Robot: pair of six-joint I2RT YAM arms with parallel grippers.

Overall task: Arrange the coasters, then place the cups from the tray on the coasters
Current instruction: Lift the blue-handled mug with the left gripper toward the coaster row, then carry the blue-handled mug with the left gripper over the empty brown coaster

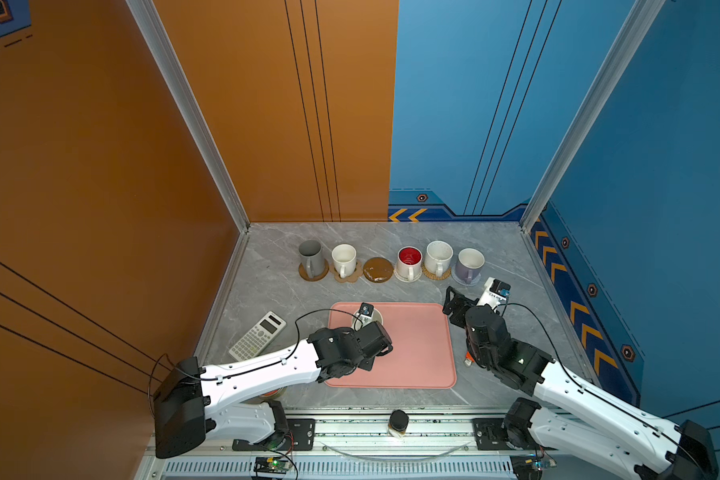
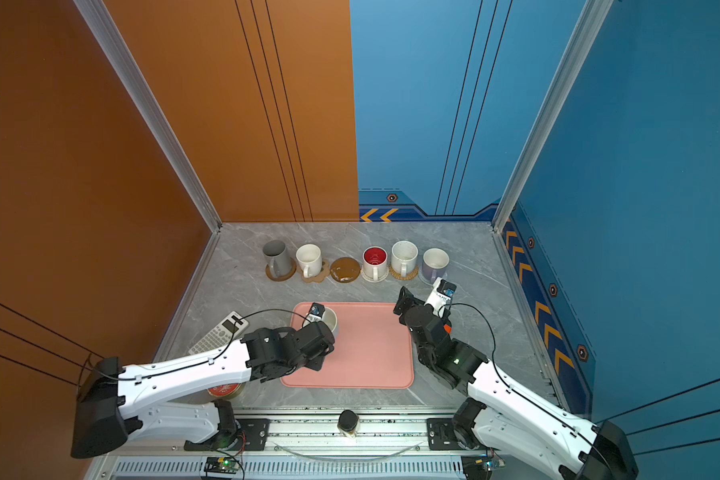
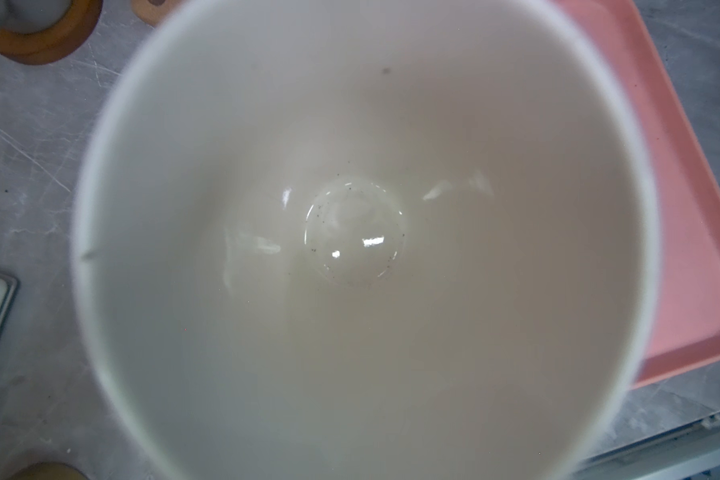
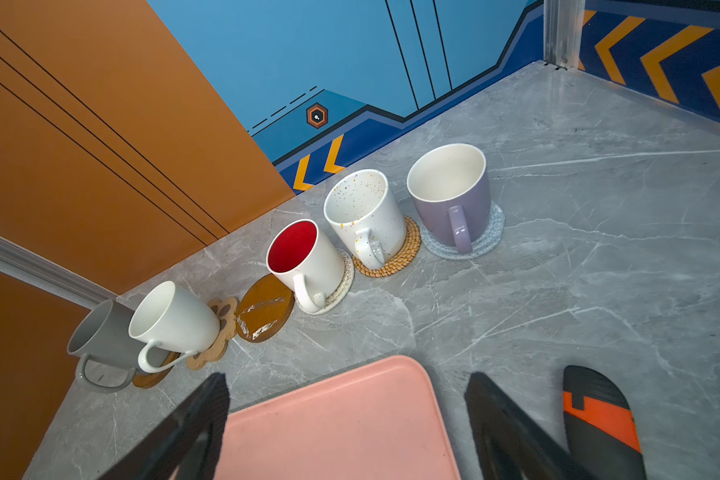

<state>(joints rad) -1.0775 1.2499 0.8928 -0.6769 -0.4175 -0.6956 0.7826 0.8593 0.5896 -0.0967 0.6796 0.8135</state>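
Pink rectangular tray [image 1: 416,365] sits on the grey marbled desk [image 1: 275,291]. At its far-left corner is the pale blue, white-lined mug [image 2: 330,319], its inside filling the left wrist view. Left gripper [image 1: 366,319] over it is closed, fingers hidden, hold unconfirmed. The right wrist view shows the right gripper [image 4: 348,386] spread open above the tray's far-right corner. Glossy brown disc coaster [image 1: 378,269] lies bare near the desk's far edge.
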